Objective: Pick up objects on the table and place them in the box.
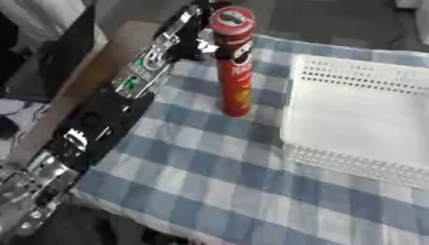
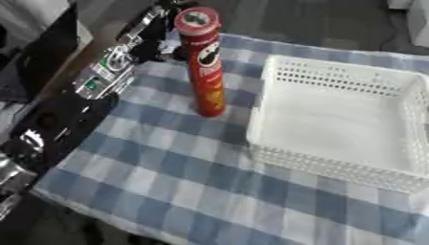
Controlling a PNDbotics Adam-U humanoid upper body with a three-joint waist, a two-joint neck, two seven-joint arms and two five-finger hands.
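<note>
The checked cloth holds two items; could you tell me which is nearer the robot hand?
The tall red can, standing upright beside the left robot hand; the low white perforated basket lies farther right.

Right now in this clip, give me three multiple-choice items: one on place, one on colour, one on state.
1. Where does the red can stand?
A. inside the basket
B. on the checked cloth, left of the basket
C. on the floor

2. What colour is the basket?
A. white
B. green
C. black

3. What is in the basket?
A. the can
B. a cup
C. nothing visible

Answers: 1 B, the can stands upright beside the basket's left wall. 2 A, its perforated walls are white. 3 C, its floor shows bare.
</note>
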